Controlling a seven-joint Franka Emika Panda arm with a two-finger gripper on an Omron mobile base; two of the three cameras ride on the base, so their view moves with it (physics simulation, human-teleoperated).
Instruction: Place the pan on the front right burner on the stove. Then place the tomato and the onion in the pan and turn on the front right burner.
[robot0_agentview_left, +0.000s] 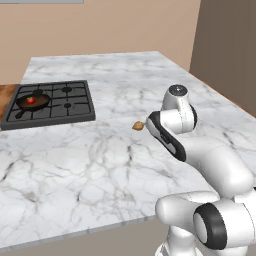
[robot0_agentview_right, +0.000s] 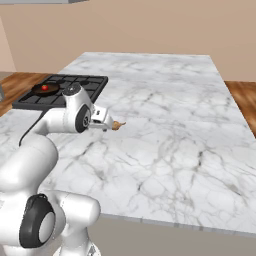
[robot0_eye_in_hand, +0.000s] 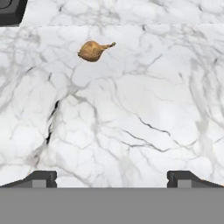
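Left base view: the pan (robot0_agentview_left: 34, 101) was seen seated on the stove (robot0_agentview_left: 50, 104), at about 9 o'clock from the arm, with the tomato (robot0_agentview_left: 30, 100) already inside it. The onion (robot0_agentview_left: 138, 126) was left lying on the marble counter (robot0_agentview_left: 100, 165), well apart from the stove and just beside the arm's wrist. Glossy white shells with dark joints on the arm, matte black grates on the stove.

Right base view: the onion (robot0_agentview_right: 117, 125) was caught at 3 o'clock of the hand, close by, on veined white-grey stone. The gripper's state couldn't be told from here.

Hand view: the gripper (robot0_eye_in_hand: 112, 178) was held wide open, nothing between the tips, with the onion (robot0_eye_in_hand: 92, 50) up at 11 o'clock, off the centre line. It looked smooth, tan and teardrop-shaped, its stem tip pointed toward 3 o'clock.

Risk, as judged: if the hand were dropped straight down, the onion would probably be missed or clipped by one finger. Being rounded on slick stone, it could easily be rolled away, or squirted out if it got pinched near the tapered end.
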